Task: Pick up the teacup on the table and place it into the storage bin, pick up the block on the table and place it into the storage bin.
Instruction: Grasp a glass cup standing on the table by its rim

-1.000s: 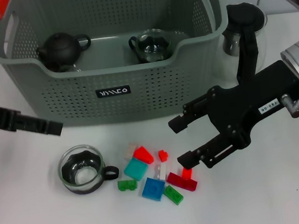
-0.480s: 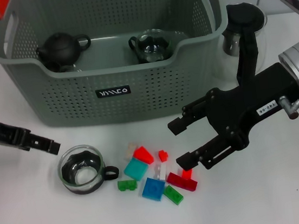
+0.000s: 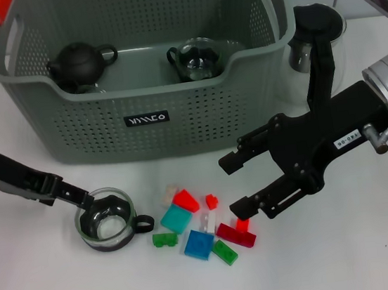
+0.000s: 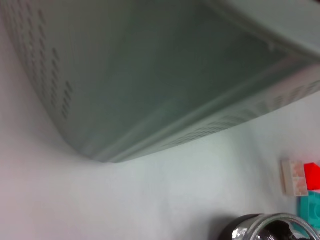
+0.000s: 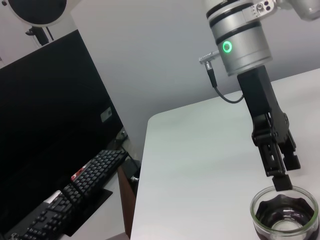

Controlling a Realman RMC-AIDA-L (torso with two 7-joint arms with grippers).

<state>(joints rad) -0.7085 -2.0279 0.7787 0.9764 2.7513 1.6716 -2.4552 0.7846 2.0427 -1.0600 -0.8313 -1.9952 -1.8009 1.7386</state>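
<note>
Left gripper (image 3: 80, 196), open, at rim of clear glass teacup (image 3: 107, 218), lower left; glass likely slippery, fragile; pinch rim wall; right gripper (image 3: 235, 182) spread wide above blocks

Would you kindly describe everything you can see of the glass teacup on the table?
The teacup is a clear glass cup with a dark faceted inside, a pale bottom and a small dark handle pointing toward the blocks. It stands upright and empty on the white table, in front of the storage bin. The left end effector sits at its rim; actual contact cannot be confirmed.
</note>
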